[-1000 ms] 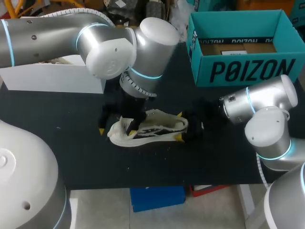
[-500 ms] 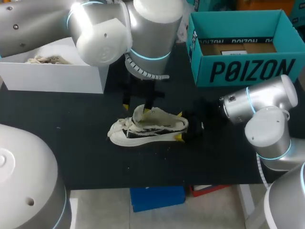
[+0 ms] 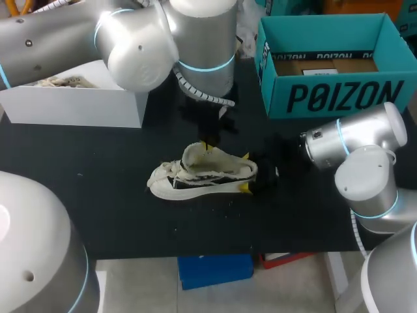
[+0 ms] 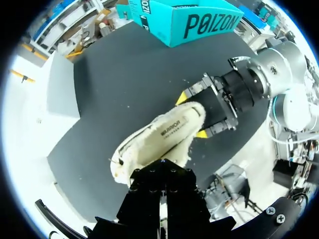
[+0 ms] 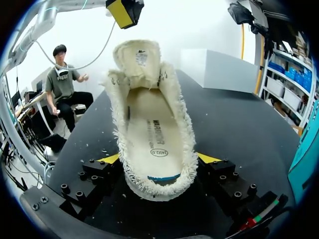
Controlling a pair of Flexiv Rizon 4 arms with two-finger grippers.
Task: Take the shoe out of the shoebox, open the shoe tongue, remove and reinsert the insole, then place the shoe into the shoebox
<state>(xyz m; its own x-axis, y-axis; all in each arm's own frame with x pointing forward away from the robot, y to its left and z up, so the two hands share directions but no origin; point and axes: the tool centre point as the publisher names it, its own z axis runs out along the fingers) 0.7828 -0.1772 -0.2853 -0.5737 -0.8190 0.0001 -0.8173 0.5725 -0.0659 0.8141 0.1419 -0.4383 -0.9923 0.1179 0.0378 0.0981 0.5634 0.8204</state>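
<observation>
Now, far left, a white open-topped box (image 3: 71, 107) sits at the edge of the black table (image 3: 98, 215), with open tabletop nearer the front. Left gripper (image 3: 208, 142) hangs with fingers together, just above the fuzzy cream shoe (image 3: 202, 175), whose tongue (image 5: 137, 57) is upright. Right gripper (image 3: 246, 172) clamps the heel from both sides. The teal cardboard shoebox (image 3: 326, 65) stands open behind, well apart.

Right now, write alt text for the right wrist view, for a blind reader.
The right gripper is shut on the heel of a cream shoe on the black table, its tongue raised and insole showing; the left gripper hangs above it.
</observation>
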